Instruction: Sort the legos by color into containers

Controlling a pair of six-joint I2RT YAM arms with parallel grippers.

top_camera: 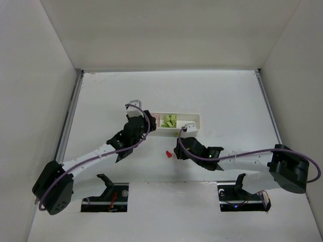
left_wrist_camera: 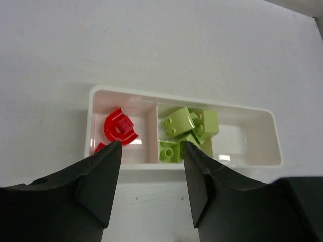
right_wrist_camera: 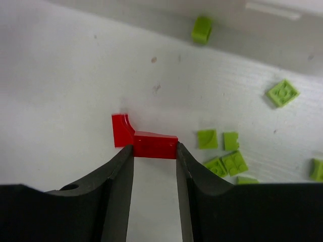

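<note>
**Red brick pinched, its slot up at eleven o'clock**

Red plastic sits between the tips of my right gripper (right_wrist_camera: 155, 147): the jaws are closed on the red brick (right_wrist_camera: 154, 144), one fingertip against each end. Whether it has left the table (top_camera: 212, 96) I cannot tell. It is a block-shaped piece. In the right wrist view its long side runs nine to three across the jaws, and a separate red piece lies off toward ten o'clock.

From above, the tray (top_camera: 197, 117) lies beyond the brick with its long axis running nine to three. The compartment with the red pieces (left_wrist_camera: 120, 127) is at the nine o'clock end, so from my right gripper it lies at about eleven o'clock. My left gripper (left_wrist_camera: 152, 145) hangs over that end with jaws spread and nothing between them. That makes my left arm the nearer one, and I judge it is in the way of the drop. Yellow-green bricks (left_wrist_camera: 184, 128) fill the next compartment. Loose green bricks (right_wrist_camera: 222, 151) lie at three o'clock of the red one.
</note>
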